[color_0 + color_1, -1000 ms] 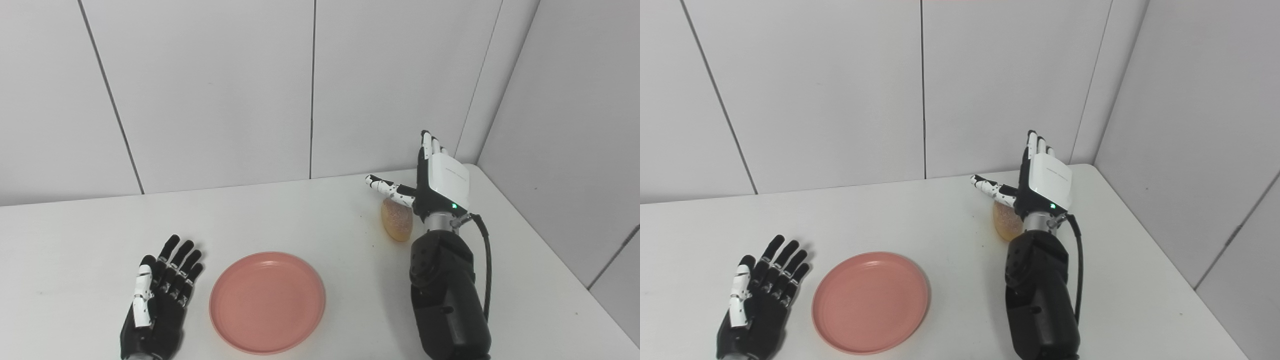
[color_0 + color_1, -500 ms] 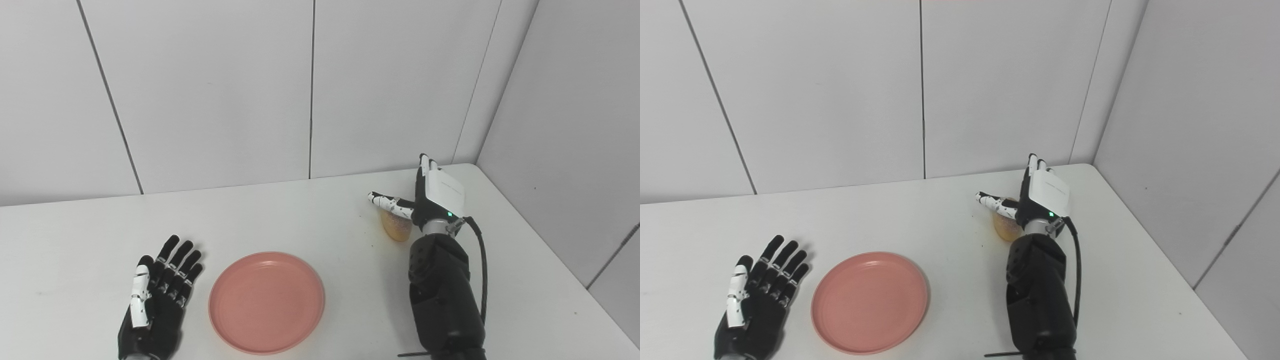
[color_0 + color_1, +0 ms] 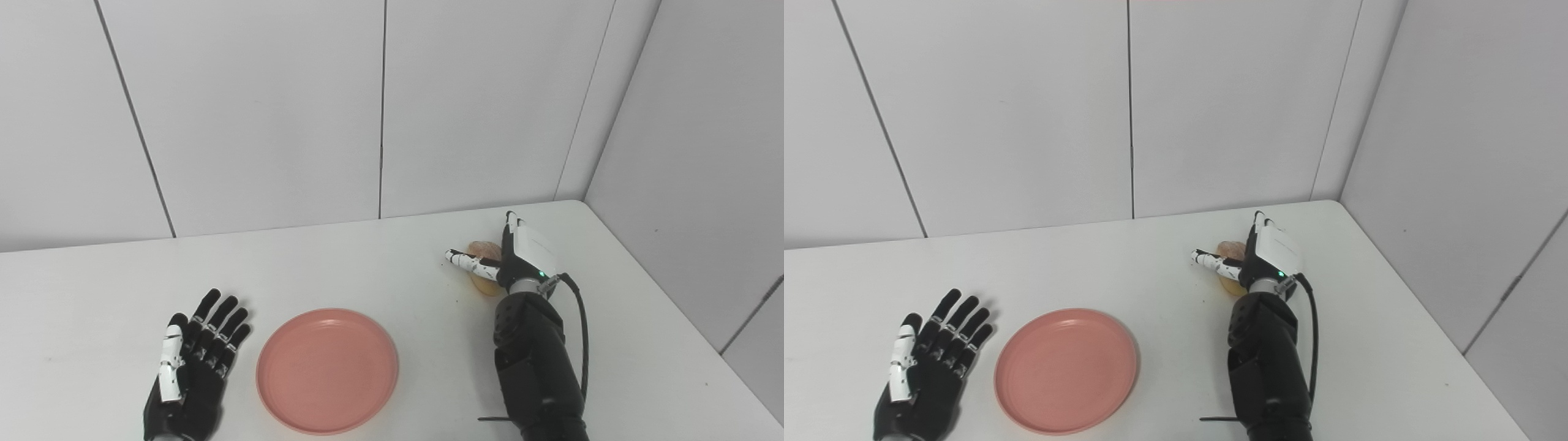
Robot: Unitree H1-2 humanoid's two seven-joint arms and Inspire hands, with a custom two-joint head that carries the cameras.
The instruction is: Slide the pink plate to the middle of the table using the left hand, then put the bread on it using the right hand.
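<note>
Bread [image 3: 484, 250] lies under right hand [image 3: 520, 260], thumb out

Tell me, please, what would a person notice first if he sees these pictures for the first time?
Most likely the pink plate, the one strong colour, lying empty near the front of the white table. Next, the right hand far back on the right, lowered over the bread, thumb stretched out to the left; whether it grips the bread cannot be seen. The left hand lies open and flat just left of the plate.
</note>
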